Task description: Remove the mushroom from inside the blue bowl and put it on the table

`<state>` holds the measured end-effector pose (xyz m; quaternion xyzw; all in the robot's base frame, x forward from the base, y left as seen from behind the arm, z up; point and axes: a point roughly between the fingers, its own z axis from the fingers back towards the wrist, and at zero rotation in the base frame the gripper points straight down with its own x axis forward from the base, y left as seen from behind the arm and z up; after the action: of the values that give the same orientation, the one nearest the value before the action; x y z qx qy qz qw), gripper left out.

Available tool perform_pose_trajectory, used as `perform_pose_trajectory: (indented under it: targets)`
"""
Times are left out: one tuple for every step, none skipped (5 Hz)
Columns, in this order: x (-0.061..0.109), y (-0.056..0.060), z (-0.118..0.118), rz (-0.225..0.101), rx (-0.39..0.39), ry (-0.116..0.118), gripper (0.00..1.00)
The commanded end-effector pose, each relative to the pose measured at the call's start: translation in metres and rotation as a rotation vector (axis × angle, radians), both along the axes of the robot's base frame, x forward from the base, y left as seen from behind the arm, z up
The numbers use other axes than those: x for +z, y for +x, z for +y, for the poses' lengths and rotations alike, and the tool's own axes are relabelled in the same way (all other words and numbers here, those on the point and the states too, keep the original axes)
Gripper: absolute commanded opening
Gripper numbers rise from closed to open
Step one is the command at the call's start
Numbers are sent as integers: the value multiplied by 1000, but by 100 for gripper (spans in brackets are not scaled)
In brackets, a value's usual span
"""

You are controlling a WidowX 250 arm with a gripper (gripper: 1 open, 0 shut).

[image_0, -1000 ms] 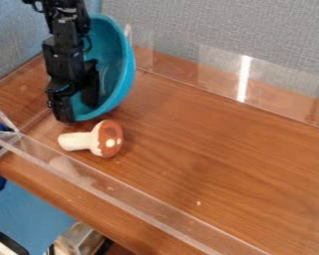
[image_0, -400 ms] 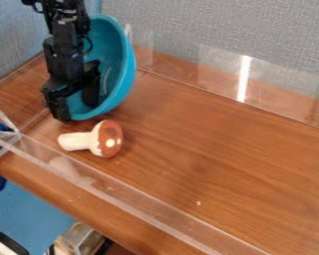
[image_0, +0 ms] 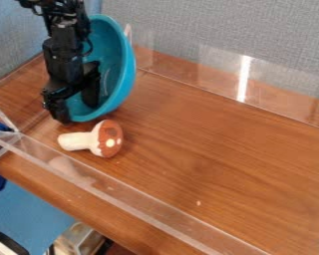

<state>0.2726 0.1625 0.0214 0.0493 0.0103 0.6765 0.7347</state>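
My end effector (image_0: 63, 106) points down at the table (image_0: 215, 139), jaws closed on the rim of the blue bowl. The mushroom (image_0: 96, 138) lies on its side on the wood, just off my fingertips at 5 o'clock, cap toward the table's centre. The blue bowl (image_0: 112, 62) is held tipped on edge, empty. I judge placement complete; the bowl must be set down and released before I retreat.

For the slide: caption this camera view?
Reddish-brown-capped toy mushroom lies on brown wooden table beside tipped turquoise plastic bowl.
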Motion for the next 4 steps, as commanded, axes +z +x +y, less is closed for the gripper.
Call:
perform_pose_trajectory:
  targets:
    - [-3,-13,4,42,64,-9,100]
    - [-2,-15,7,47,114,-7,100]
    - [2,-16,11,51,91,-4,100]
    - [5,-17,16,56,68,0,100]
